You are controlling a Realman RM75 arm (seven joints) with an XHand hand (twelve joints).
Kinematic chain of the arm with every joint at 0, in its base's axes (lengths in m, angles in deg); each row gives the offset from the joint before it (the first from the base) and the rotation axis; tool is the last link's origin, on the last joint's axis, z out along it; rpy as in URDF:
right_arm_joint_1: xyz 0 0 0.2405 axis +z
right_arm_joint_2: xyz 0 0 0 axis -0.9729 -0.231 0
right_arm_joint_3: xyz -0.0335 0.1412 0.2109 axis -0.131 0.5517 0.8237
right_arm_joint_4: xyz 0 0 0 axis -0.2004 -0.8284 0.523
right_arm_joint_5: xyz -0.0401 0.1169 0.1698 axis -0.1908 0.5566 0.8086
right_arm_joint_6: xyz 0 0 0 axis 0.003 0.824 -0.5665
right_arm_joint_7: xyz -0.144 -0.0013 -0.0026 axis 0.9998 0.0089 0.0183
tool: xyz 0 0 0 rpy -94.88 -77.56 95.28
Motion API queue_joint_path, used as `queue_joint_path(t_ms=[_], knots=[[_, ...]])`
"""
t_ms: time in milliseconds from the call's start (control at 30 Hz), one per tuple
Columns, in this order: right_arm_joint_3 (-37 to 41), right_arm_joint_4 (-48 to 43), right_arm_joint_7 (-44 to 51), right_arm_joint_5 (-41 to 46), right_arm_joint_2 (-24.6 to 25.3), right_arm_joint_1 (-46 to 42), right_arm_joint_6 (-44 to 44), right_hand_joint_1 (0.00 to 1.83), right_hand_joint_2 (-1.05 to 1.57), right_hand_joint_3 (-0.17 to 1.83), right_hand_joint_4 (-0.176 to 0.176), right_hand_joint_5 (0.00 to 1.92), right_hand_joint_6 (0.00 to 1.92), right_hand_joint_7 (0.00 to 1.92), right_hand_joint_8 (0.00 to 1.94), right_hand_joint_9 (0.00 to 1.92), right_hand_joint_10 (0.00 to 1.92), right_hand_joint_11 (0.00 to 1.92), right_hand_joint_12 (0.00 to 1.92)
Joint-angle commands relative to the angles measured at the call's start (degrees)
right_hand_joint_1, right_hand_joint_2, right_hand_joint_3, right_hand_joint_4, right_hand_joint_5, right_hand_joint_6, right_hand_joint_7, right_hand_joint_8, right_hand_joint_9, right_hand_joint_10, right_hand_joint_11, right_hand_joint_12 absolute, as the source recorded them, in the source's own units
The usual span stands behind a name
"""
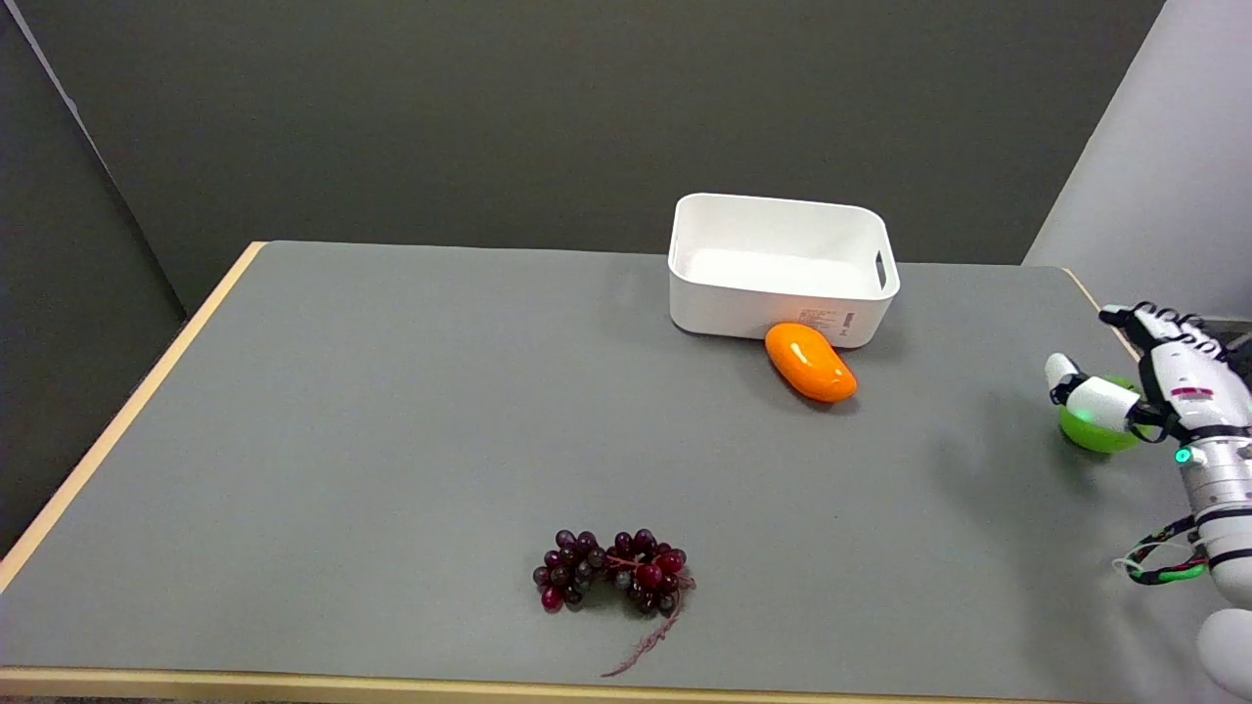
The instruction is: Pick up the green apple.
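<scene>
The right hand (1159, 381) is open over the green apple (1094, 433) — a white thumb tip crosses its upper left face while the darker fingers arch over the top behind it, but the hand is not yet grasping the fruit. Most of the lower half of the apple shows, a bright green curve under the thumb; much of the rest is covered by the thumb and fingers. The apple rests on the table, and a soft shadow lies on the surface beside and below it. The apple is at the table's far right, near the right edge. Behind the hand the white wrist, with a small green light, runs down toward the lower right corner, trailing a looped cable. The grey table (391, 411) has a pale wooden rim. Well to the left of the hand lies an orange mango (810, 363), its upper end touching or just beside the front wall of a white plastic bin (763, 313) — the bin stands near the far edge. A bunch of dark red grapes (611, 570) lies close to the near edge, well apart from everything else.
</scene>
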Motion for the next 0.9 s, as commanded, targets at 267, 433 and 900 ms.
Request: queue_joint_path(t_ms=[267, 433, 900], knots=[[-7.39, 10.39, -3.11, 0.54, 1.05, 8.39, -4.41, 0.36, 0.69, 0.8, -0.001, 0.25, 0.43, 0.2, 0.29, 0.01, 0.58, 0.0, 0.88], [-7.84, 11.2, -2.71, 0.38, 1.65, 9.26, -3.33, 0.45, 0.66, 0.97, -0.02, 0.26, 0.56, 0.24, 0.4, 0.06, 0.64, 0.0, 1.02], [-11.0, 12.63, -2.83, -7.04, 1.42, 11.51, 3.94, 0.95, 0.99, 0.75, -0.095, 0.64, 1.74, 0.19, 1.94, 0.4, 1.92, 0.0, 1.92]])
